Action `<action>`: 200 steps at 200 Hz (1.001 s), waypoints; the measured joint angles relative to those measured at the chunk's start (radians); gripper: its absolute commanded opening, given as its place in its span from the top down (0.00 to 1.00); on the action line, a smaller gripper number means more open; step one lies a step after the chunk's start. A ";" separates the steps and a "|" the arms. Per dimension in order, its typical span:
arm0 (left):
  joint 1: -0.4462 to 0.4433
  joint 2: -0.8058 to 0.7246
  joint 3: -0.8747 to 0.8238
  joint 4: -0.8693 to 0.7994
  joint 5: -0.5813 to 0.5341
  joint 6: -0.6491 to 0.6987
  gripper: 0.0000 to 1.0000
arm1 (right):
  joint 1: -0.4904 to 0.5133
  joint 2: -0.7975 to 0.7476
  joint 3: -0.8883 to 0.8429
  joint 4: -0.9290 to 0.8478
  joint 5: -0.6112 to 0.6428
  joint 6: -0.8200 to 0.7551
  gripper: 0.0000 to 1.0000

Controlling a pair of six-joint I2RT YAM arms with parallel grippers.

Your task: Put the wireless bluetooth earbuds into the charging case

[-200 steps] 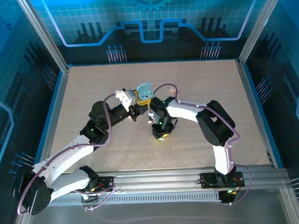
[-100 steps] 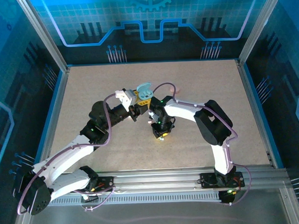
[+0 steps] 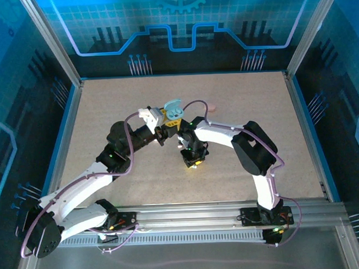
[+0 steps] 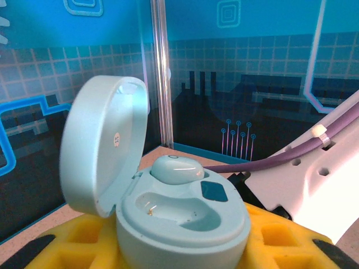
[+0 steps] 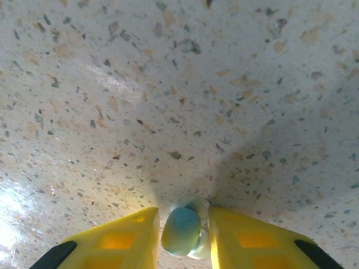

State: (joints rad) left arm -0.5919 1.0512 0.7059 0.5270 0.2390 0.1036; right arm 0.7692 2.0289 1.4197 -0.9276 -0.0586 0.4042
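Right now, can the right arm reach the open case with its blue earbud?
Probably yes. The right gripper is closing on the earbud well below the case held by the left gripper; the lid stands open, one slot is empty, and nothing lies between them.

My left arm stretches from its base at 7 o'clock toward 1 o'clock, forearm low, and my left gripper (image 3: 169, 123) is clamped on the charging case (image 4: 185, 216). My right arm climbs from 5 o'clock toward 12, folds at the elbow and runs toward 9 o'clock. Its wrist tips downward, and my right gripper (image 3: 191, 162) is closing on an earbud (image 5: 180, 230) between its yellow fingers (image 5: 120, 241).
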 measured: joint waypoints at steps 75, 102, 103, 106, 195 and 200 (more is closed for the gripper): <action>0.000 0.000 0.000 0.000 0.000 0.000 0.68 | 0.001 -0.003 0.001 -0.003 0.015 0.018 0.79; 0.000 0.000 0.000 0.000 0.000 0.000 0.68 | -0.023 -0.076 -0.060 0.058 -0.029 0.025 0.80; 0.000 0.000 0.000 0.000 0.000 0.000 0.68 | -0.024 -0.080 -0.063 0.060 -0.031 0.026 0.80; 0.000 0.000 0.000 0.000 0.000 0.000 0.68 | -0.033 -0.098 -0.076 0.068 -0.039 0.028 0.80; 0.003 0.035 0.000 0.002 -0.012 -0.001 0.68 | -0.400 -0.572 -0.329 0.454 -0.727 0.150 0.80; 0.004 0.040 0.000 0.002 -0.012 -0.003 0.68 | -0.406 -0.586 -0.329 0.472 -0.764 0.160 0.80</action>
State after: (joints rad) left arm -0.5877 1.0912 0.7059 0.5289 0.2268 0.1005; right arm 0.3637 1.4429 1.0904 -0.4557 -0.8230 0.5640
